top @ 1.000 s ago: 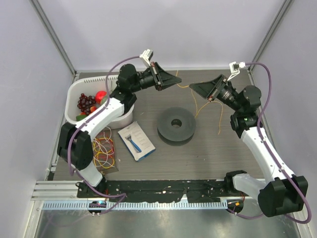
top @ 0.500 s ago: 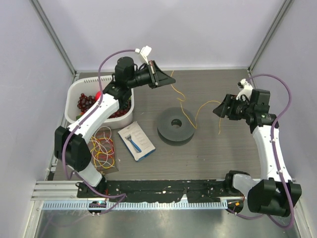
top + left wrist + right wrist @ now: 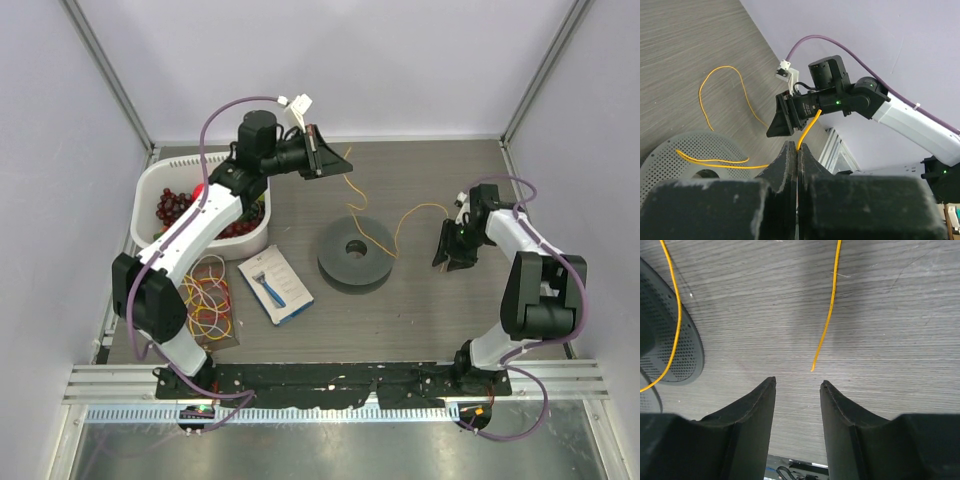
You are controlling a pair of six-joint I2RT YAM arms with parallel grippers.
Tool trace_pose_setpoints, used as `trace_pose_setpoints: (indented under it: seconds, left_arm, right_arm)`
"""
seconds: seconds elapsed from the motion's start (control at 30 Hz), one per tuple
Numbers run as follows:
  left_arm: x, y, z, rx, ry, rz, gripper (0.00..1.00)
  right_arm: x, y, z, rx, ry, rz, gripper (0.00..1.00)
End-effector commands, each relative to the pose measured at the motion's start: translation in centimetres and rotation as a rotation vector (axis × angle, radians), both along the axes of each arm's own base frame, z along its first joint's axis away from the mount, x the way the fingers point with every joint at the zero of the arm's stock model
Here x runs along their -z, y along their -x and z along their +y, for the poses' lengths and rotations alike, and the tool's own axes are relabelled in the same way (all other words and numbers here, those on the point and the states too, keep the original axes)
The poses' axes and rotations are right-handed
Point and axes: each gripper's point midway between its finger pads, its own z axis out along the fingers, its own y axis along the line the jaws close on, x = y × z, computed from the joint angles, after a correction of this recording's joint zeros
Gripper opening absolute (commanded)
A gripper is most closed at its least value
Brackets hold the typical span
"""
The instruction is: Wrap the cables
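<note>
Yellow-orange wire (image 3: 808, 125) sits pinched in your left gripper (image 3: 797, 149), that arm reaching toward the far side of the table (image 3: 420, 310). Your right arm folds back, gripper (image 3: 797, 384) pointing down, half-parted and empty, the wire's loose end just ahead. The wire crosses the perforated spool (image 3: 356, 253).

In the left wrist view, the dark perforated spool (image 3: 662, 160) is cut off by the left edge and partly covered by the left gripper (image 3: 797, 150). The held end of the yellow-orange wire (image 3: 809, 124) sticks out past the pressed-together fingers. In the right wrist view, the spool is cropped at the left edge and the wire is cut by the top edge. From above, the white tub (image 3: 150, 190) at the table's (image 3: 420, 310) left edge is partly hidden by the left arm (image 3: 200, 225). The carded item (image 3: 275, 284) beside it looks like a blue razor.
</note>
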Motion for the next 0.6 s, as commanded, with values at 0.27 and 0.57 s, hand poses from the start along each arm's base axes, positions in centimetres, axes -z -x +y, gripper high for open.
trace_pose_setpoints:
  seconds: [0.27, 0.57]
  left_arm:
    - [-2.5, 0.7, 0.6, 0.012, -0.044, -0.125, 0.0]
    - [-2.8, -0.5, 2.6, -0.06, -0.054, -0.1, 0.0]
  right_arm:
    - [1.8, -4.0, -1.9, 0.033, 0.184, -0.024, 0.44]
    - [3.4, -3.6, -1.3, 0.007, 0.129, 0.041, 0.01]
